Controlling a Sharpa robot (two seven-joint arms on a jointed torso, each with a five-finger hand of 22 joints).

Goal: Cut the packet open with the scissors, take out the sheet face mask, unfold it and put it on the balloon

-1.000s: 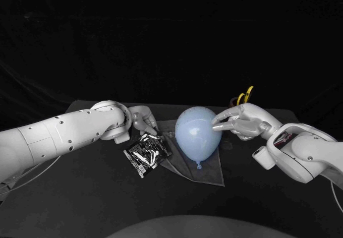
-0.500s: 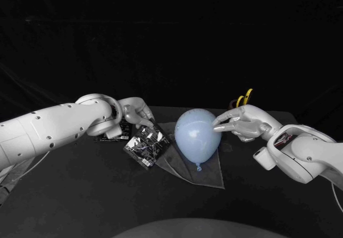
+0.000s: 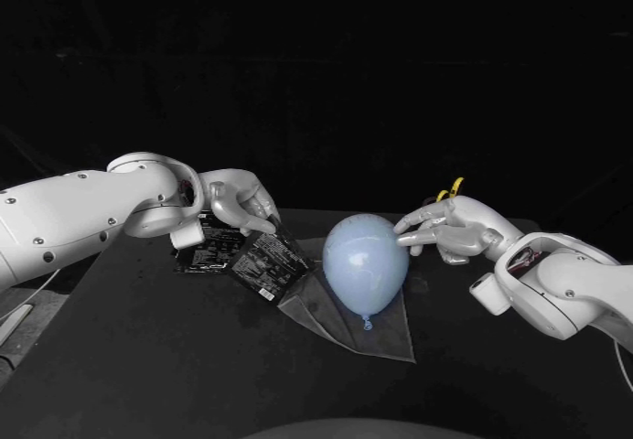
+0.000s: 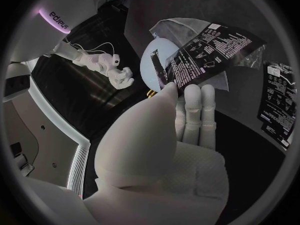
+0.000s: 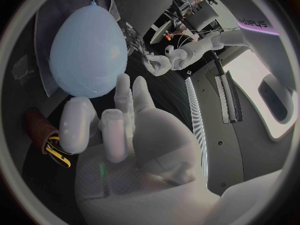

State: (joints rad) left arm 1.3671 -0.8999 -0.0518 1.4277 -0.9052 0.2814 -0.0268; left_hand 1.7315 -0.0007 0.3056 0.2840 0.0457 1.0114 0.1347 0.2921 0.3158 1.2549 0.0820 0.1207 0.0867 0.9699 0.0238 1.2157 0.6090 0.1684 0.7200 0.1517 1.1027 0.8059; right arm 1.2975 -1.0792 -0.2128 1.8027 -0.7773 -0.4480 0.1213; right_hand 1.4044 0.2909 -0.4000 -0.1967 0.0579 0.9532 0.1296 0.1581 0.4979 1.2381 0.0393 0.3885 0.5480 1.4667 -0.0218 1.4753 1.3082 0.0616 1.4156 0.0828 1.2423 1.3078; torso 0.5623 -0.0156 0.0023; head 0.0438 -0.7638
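The balloon (image 3: 363,267) is pale blue. The packet (image 3: 272,262) is black with white print. The scissors (image 3: 454,188) have yellow handles. The table (image 3: 145,366) is plain black.

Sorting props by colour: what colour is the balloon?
The balloon is pale blue, clearest in the right wrist view.

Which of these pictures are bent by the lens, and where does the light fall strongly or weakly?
Head view: straight lines, the balloon brightly lit, the space behind the table almost black. Left wrist view: round and bent, so the packet in the left robot hand looks curved. Right wrist view: bent likewise; the balloon evenly lit before the right robot hand.
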